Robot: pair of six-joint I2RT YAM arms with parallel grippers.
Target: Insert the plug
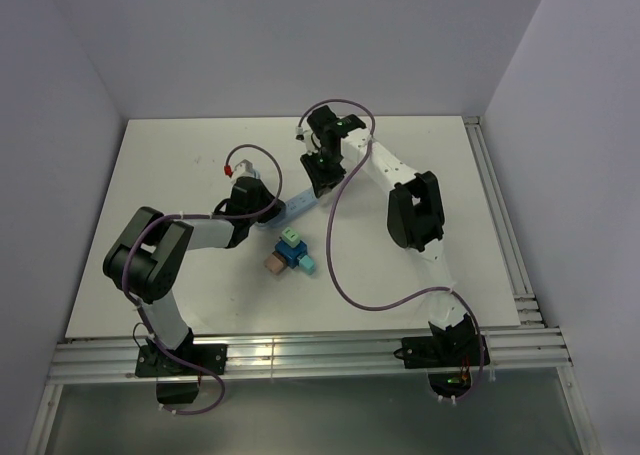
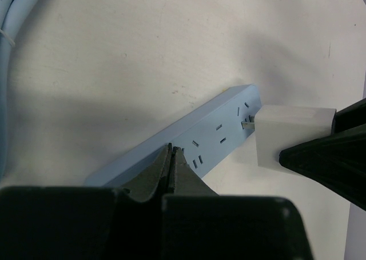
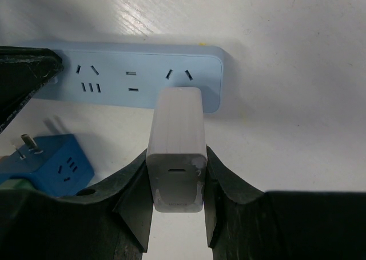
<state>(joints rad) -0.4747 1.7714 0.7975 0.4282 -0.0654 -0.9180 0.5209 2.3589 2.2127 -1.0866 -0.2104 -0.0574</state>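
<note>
White worktop [image 1: 180, 175] carries a pale blue power strip [image 3: 143, 80]. Left fingers [image 2: 171, 160] are pressed together, tips on its top face. White boxy charger plug [image 3: 176, 140], oval port on its rear face, is clamped between the right fingers [image 3: 140, 179], with bare prongs showing at the strip's end socket.

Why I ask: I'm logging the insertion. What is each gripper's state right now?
Left gripper: jaws closed, holding nothing, tips at the power strip.
Right gripper: closed on the white plug.
</note>
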